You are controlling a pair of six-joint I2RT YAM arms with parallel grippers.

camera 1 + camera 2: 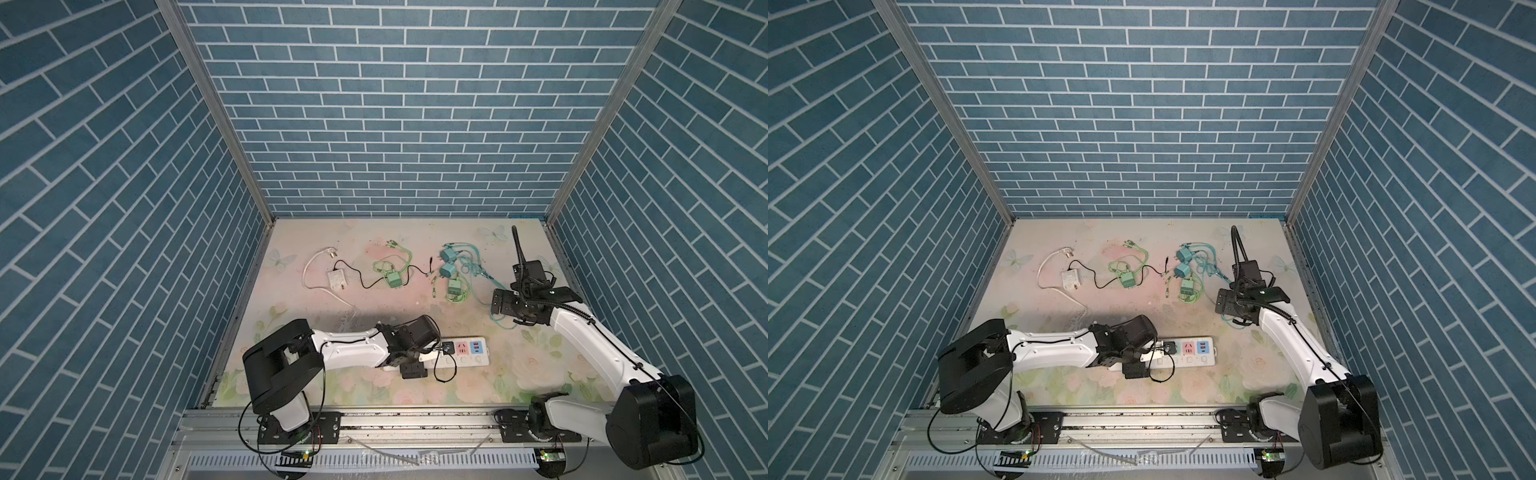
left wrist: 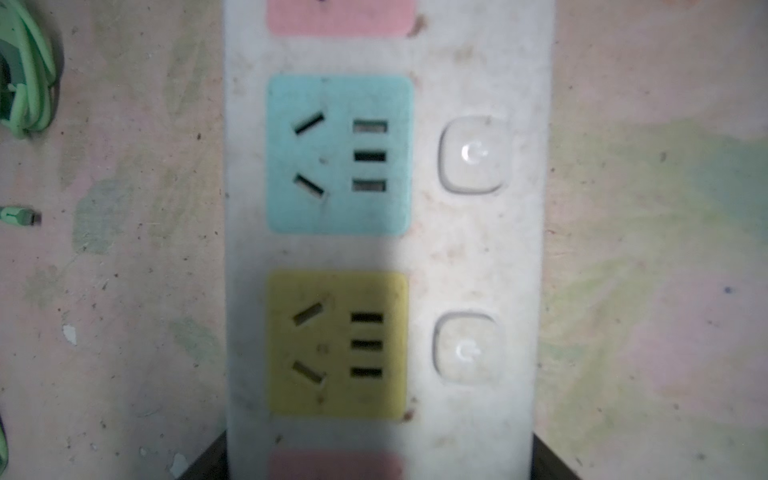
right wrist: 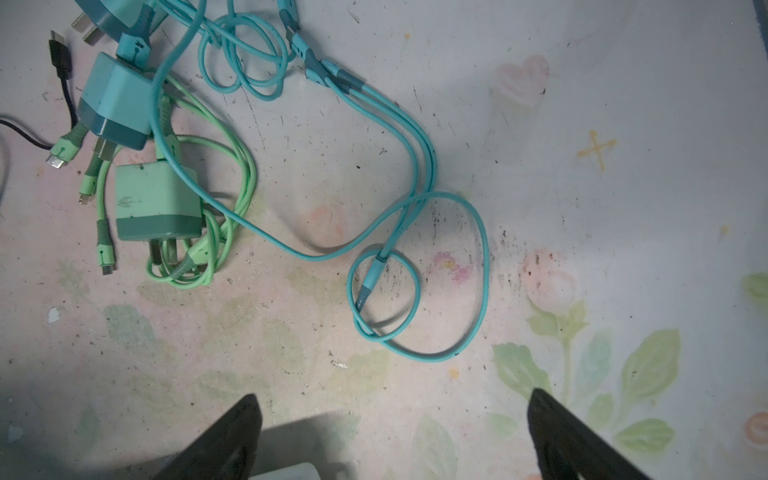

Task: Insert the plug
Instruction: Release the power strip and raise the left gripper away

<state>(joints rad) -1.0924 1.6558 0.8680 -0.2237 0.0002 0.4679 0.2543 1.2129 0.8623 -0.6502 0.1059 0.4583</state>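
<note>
Floral tabletop (image 1: pixel 415 299): left gripper (image 2: pixel 380 434), arm stretched low, clamps the strip (image 2: pixel 478 249) by its sides. Right gripper (image 3: pixel 392 395) hangs wide open, empty, near teal cable (image 3: pixel 416 164).

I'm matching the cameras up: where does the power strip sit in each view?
Both top views: power strip lies low, near the centre of the table.
Left wrist: it fills the middle, running lengthwise.
Right wrist: just one end shows, at the bottom edge, left of centre.
Shared landmark: floral mat, seen in all four.
</note>
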